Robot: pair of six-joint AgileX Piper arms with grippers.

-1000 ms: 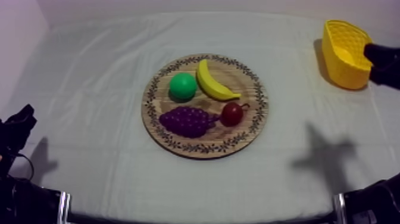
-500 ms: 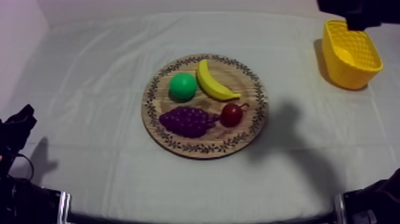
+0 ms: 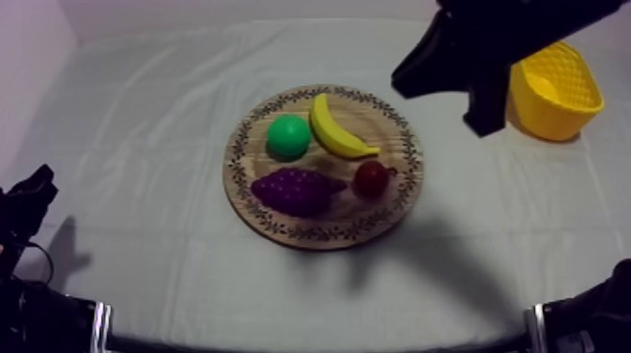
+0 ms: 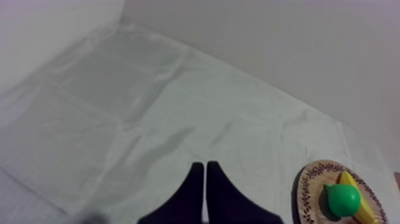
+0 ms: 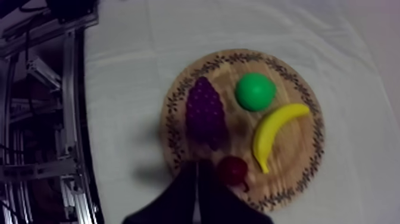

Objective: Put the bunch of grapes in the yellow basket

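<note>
On wooden board (image 5: 238, 132), bunch of grapes (image 5: 205, 113) lies ahead of right gripper (image 5: 196, 164).

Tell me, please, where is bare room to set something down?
Bare cloth lies between the wooden board and the left gripper, and before the board's near side. The board is crowded with fruit; the right arm hangs over the gap toward the yellow basket.

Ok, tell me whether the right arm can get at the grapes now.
Probably yes: the right gripper hangs over the board, nothing covers the grapes, but it must open first.
</note>
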